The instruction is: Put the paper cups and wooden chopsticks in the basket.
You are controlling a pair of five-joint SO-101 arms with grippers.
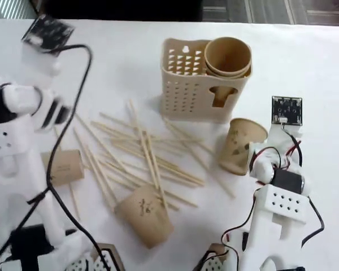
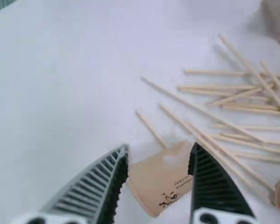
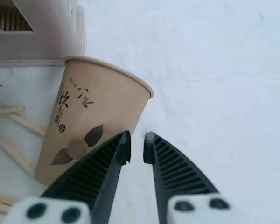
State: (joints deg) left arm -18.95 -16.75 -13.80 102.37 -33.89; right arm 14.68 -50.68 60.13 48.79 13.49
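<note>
A beige perforated basket (image 1: 186, 79) stands at the back of the table with stacked paper cups (image 1: 227, 56) in its right compartment. Wooden chopsticks (image 1: 141, 158) lie scattered in front of it. Three more paper cups lie on their sides. One cup (image 1: 65, 165) is at the left, and my left gripper (image 2: 161, 146) hangs open just above this cup (image 2: 163, 179). A second cup (image 1: 146, 214) is near the front. The third cup (image 1: 240, 144) is right of the basket, and my right gripper (image 3: 136, 136) is almost shut and empty beside this cup (image 3: 88, 116).
The left arm's black cable (image 1: 82, 96) loops over the table's left side. Bare white tabletop (image 1: 311, 62) stretches to the right of the basket and on the far left (image 2: 60, 70).
</note>
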